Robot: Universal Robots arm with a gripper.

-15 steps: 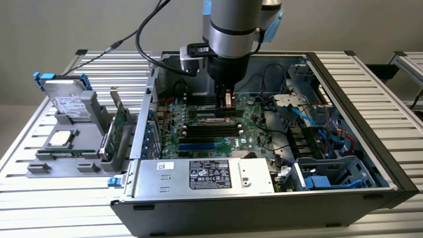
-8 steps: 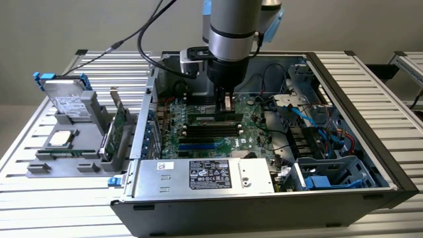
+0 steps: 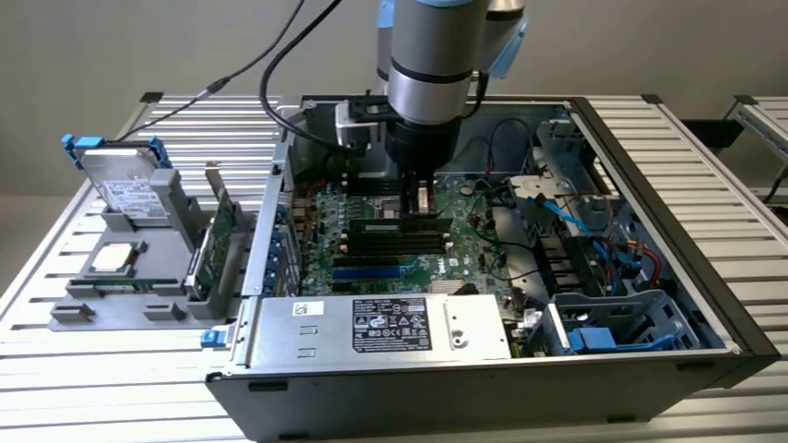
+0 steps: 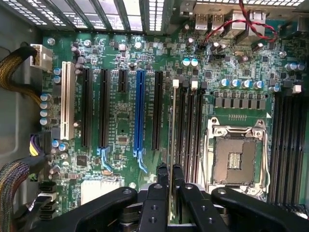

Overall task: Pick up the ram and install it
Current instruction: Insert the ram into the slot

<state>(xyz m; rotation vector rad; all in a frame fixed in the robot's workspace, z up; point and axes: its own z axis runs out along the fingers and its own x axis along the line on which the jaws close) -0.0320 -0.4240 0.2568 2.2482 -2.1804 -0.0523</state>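
Black jaws clamp the ram (image 4: 172,145) edge-on, its long axis running parallel to the memory slots (image 4: 186,130) beneath it, just beside the empty processor socket (image 4: 235,157). In the exterior view it lies level over the motherboard (image 3: 474,245) inside the open computer case (image 3: 493,406).

The arm (image 3: 431,55) runs off the exterior view's top edge. In the wrist view the ram (image 4: 172,125) shows edge-on, chips unseen, held partway along its length between the gripper's (image 4: 170,170) closed fingers (image 4: 162,176); whether it is seated cannot be told. Print on the label (image 3: 390,325), at the case's (image 3: 493,406) front edge, is too small to read.
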